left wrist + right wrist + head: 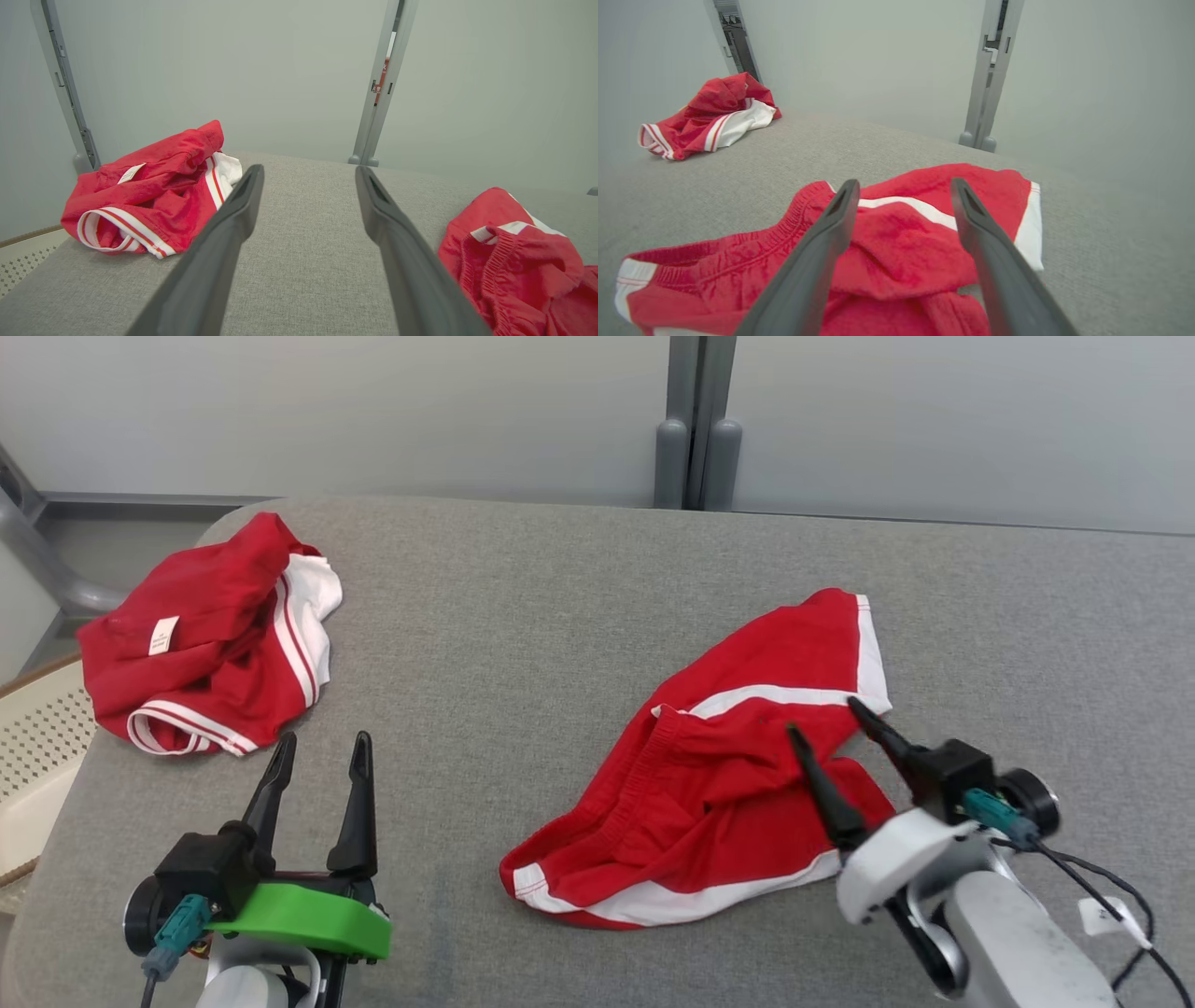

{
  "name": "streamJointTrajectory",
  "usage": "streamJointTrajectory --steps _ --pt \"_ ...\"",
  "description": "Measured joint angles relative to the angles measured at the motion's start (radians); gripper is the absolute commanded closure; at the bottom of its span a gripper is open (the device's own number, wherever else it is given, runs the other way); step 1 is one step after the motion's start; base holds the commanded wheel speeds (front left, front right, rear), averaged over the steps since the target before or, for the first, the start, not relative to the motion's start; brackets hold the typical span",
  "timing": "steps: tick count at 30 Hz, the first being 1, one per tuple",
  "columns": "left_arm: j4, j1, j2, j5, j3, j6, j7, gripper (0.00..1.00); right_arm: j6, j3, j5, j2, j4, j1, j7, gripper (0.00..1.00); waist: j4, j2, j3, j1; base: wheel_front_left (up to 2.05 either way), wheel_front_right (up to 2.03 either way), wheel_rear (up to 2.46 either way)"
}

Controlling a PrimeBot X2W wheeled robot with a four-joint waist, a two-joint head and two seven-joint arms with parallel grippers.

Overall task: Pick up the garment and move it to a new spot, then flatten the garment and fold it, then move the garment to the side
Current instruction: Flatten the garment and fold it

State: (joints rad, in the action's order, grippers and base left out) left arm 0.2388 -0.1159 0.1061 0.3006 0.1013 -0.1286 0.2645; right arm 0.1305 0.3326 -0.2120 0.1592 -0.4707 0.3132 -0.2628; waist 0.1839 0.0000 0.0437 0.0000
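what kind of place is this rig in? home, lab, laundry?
Likely a robotics test cell, not a home: a grey fabric-covered table before pale grey partition panels joined by a grey metal post, crumpled red shorts with white trim laid out on it, a cream perforated basket beside its left edge.

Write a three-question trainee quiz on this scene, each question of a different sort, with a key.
1. True or false: the right pincer is shut on the red shorts.
2. The left pincer is over: A) the bare grey table; B) the crumpled red striped garment; C) the white perforated basket.
3. Fill in: ___ red garments lie on the table.
Key: 1. False: the right pincer is open above the red shorts and holds nothing. 2. A. 3. Two.
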Motion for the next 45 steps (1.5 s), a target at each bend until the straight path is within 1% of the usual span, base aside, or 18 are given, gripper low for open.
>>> streamJointTrajectory --steps 3,6,12,16,17,19,22,25,28,31,33,35,36,37,40,45 --pt "-0.002 0.002 0.000 0.000 0.002 0.000 0.000 0.00 0.000 -0.091 0.020 0.031 -0.018 -0.052 0.000 0.00 -0.012 0.0000 -0.004 -0.0001 0.00 0.00 0.00" --pt "-0.006 0.002 0.000 -0.001 0.007 0.000 0.000 0.00 0.000 -0.145 0.032 0.038 -0.048 -0.085 0.000 0.00 -0.013 0.0000 0.001 -0.0001 0.00 0.00 0.00" --pt "-0.008 0.001 0.001 -0.001 0.017 0.000 0.000 0.00 0.000 -0.187 0.039 0.026 -0.145 -0.116 0.000 0.00 0.001 0.0000 0.022 -0.0001 0.00 0.00 0.00" --pt "-0.008 0.001 0.001 -0.001 0.019 0.000 0.000 0.00 0.000 -0.174 0.023 0.002 -0.219 -0.122 0.000 0.00 0.012 0.0000 0.030 -0.0001 0.00 0.00 0.00" --pt "-0.007 0.001 0.001 -0.001 0.019 0.000 0.000 0.00 0.000 -0.175 0.012 -0.002 -0.232 -0.122 0.000 0.58 0.013 0.0000 0.031 -0.0001 0.00 0.00 0.00" --pt "-0.007 0.001 0.001 -0.001 0.017 0.000 0.000 0.00 0.000 -0.176 -0.024 -0.014 -0.265 -0.121 -0.002 1.00 0.012 0.0000 0.030 -0.0001 0.00 0.00 0.00" --pt "-0.006 0.002 0.000 -0.001 0.012 0.000 0.000 0.00 0.000 -0.177 -0.053 -0.023 -0.290 -0.113 -0.003 1.00 0.005 0.0000 0.025 -0.0001 0.00 0.00 0.00" --pt "-0.006 0.005 -0.003 -0.002 0.005 0.000 0.000 0.00 0.000 -0.179 -0.061 -0.028 -0.271 -0.108 -0.002 1.00 -0.007 0.0000 0.019 -0.0001 0.00 0.00 0.00" --pt "-0.005 0.014 -0.004 -0.002 0.001 0.000 0.000 0.00 0.000 -0.224 -0.070 -0.015 -0.231 -0.111 -0.001 1.00 -0.021 0.0000 0.011 -0.0001 0.00 0.00 0.00" --pt "-0.006 0.014 -0.009 -0.003 0.000 0.000 0.000 0.00 0.000 -0.285 -0.071 0.012 -0.197 -0.143 -0.001 1.00 -0.035 0.0000 0.003 0.0000 0.00 0.00 0.00" --pt "-0.006 0.015 -0.013 -0.003 -0.002 0.000 0.000 0.00 0.000 -0.317 -0.072 0.015 -0.172 -0.172 -0.001 1.00 -0.044 0.0000 -0.002 0.0000 0.00 0.00 0.00" --pt "-0.006 0.023 -0.015 -0.003 -0.005 0.000 0.000 0.00 0.000 -0.323 -0.088 0.009 -0.157 -0.193 -0.001 1.00 -0.052 0.0000 -0.006 -0.0001 0.00 0.00 0.00" --pt "-0.006 0.027 -0.015 -0.003 -0.007 0.000 0.000 0.00 0.000 -0.312 -0.097 0.005 -0.143 -0.203 -0.001 0.64 -0.057 0.0000 -0.008 -0.0001 0.00 0.00 0.00" --pt "-0.006 0.029 -0.015 -0.003 -0.008 0.000 0.000 0.00 0.000 -0.303 -0.096 0.003 -0.128 -0.210 -0.001 0.01 -0.062 0.0000 -0.010 0.0000 0.00 0.00 0.00" --pt "-0.005 0.036 -0.016 -0.003 -0.011 0.000 0.000 0.00 0.000 -0.314 -0.090 0.006 -0.067 -0.211 -0.001 0.00 -0.075 0.0000 -0.017 -0.0001 0.00 0.00 0.00" --pt "-0.006 0.045 -0.014 -0.004 -0.016 0.000 0.000 0.00 0.000 -0.327 -0.039 0.000 0.054 -0.211 -0.001 0.00 -0.092 0.0000 -0.034 -0.0001 0.00 0.00 0.00"
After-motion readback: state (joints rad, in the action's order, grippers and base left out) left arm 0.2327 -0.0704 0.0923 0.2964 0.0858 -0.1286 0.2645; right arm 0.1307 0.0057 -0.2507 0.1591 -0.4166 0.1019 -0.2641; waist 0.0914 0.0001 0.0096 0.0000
